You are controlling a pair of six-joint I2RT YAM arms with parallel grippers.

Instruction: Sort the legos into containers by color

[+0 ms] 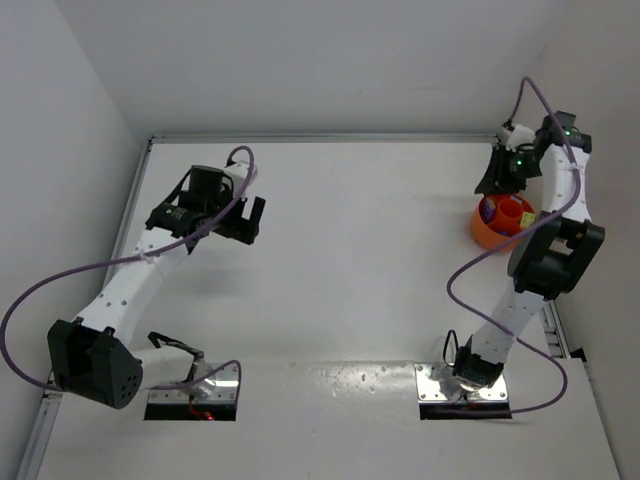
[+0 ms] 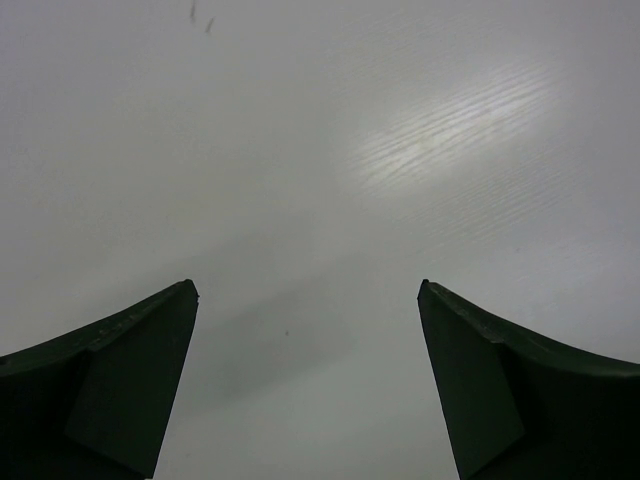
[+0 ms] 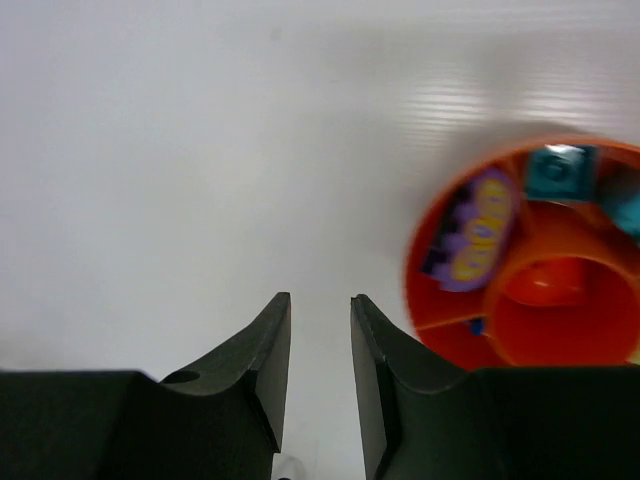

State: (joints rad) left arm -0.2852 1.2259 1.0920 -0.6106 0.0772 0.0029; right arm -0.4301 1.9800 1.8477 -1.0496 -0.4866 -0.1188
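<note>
White table fills the overhead view, boxed in by plain white walls. The left arm reaches from the lower left up toward the upper left, a purple cable looping beside it. The left pincer hangs over bare table, well apart from everything else. Through its own camera the left pincer stands wide open, its two dark fingers at the lower corners, only white table between them and nothing held.

The right arm rises along the right edge, and the right pincer sits in the upper right, just above an orange bowl near the far right corner of the table. From the wrist view the right pincer is open only a narrow slit, with white table showing through the gap and nothing gripped. The orange bowl lies to the right of the fingers, cut off by the right edge of the frame.

Inside the bowl stand smaller things: a purple piece at the left side, a teal block at the top, and a round orange cup in the middle. All three look blurred. Yellow marks show on the purple piece, but I cannot tell what they are. The legos are small and blurred, but the teal one can be picked out in the right wrist view.
</note>
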